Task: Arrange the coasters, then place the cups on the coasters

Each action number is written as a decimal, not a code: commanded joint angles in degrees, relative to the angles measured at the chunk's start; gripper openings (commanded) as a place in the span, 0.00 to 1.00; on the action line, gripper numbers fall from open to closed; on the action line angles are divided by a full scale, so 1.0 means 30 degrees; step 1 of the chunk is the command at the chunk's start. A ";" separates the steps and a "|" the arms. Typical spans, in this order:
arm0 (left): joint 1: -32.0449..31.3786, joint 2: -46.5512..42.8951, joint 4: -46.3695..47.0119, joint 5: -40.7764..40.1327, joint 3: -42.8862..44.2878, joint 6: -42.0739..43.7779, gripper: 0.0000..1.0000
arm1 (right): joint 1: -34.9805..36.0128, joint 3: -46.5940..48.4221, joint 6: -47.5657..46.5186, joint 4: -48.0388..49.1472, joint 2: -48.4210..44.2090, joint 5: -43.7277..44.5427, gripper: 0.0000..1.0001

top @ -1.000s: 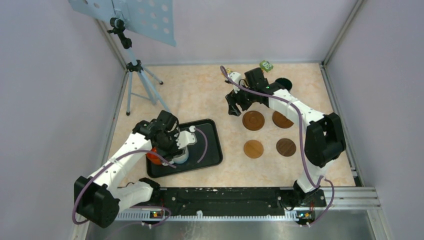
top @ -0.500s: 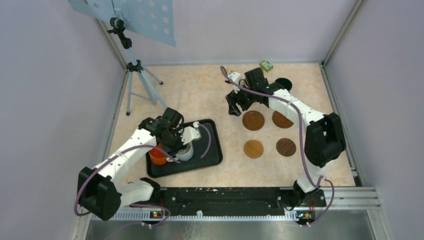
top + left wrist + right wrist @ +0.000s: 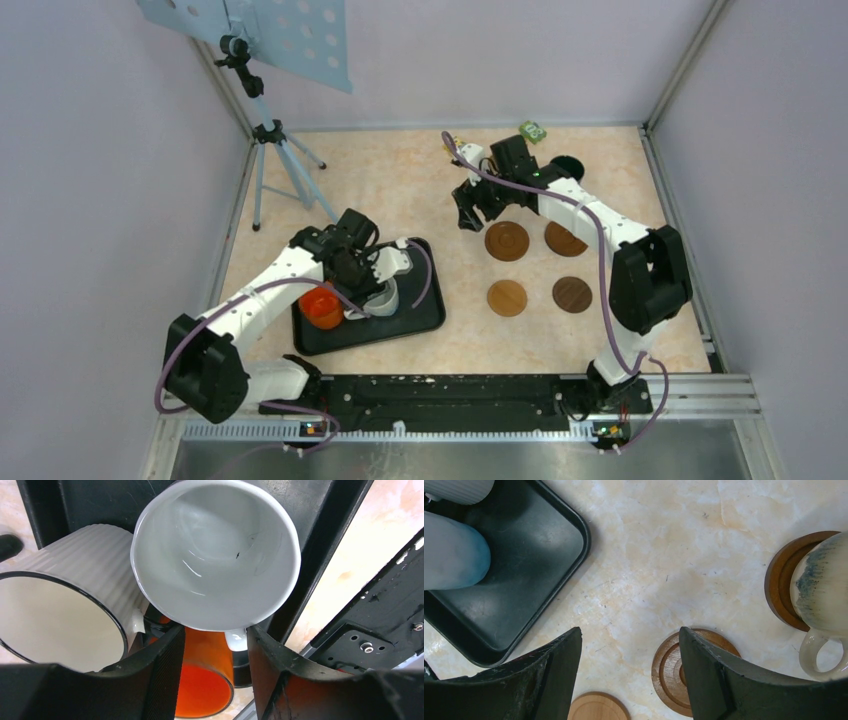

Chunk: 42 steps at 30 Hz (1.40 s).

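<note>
On the black tray (image 3: 425,300) my left gripper (image 3: 215,632) stands half open astride the handle (image 3: 235,641) of a white cup (image 3: 215,555) with a blue lower part. The handle rests against the right finger, with a gap to the left finger. A ribbed white cup with a dark rim (image 3: 55,610) and an orange cup (image 3: 322,306) stand beside it. My right gripper (image 3: 630,630) hovers open over bare table next to a ringed brown coaster (image 3: 669,672) and a lighter coaster (image 3: 596,709). A beige cup (image 3: 821,585) stands on another coaster (image 3: 776,585).
Several coasters (image 3: 572,294) lie in a square right of the tray. A dark cup (image 3: 567,166) and a small green block (image 3: 531,130) sit at the far edge. A tripod (image 3: 280,170) stands far left. The black base rail (image 3: 450,395) runs along the near edge.
My left arm has swung right and away across the tray, its jaws narrowing, and the white cup has shifted with it, uncovering the orange cup. The right arm has not moved.
</note>
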 commanded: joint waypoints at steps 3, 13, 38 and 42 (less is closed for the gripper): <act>-0.0104 -0.0700 -0.0380 -0.0360 0.0502 -0.0615 0.58 | -0.0165 0.0008 -0.0044 0.0103 -0.0120 -0.0056 0.70; -0.0132 -0.1450 -0.1716 0.1277 -0.0118 0.0331 0.56 | -0.0151 -0.0437 0.0445 -0.0088 -0.0438 -0.1062 0.70; -0.3278 0.1833 0.1379 0.4403 0.0324 -0.1637 0.57 | -0.0927 -0.0849 0.0396 -0.0570 -0.1099 -0.0650 0.70; -0.3337 0.2557 0.2644 0.4271 0.0829 -0.2731 0.61 | -0.1350 -0.1040 0.0368 -0.0618 -0.1385 -0.0703 0.70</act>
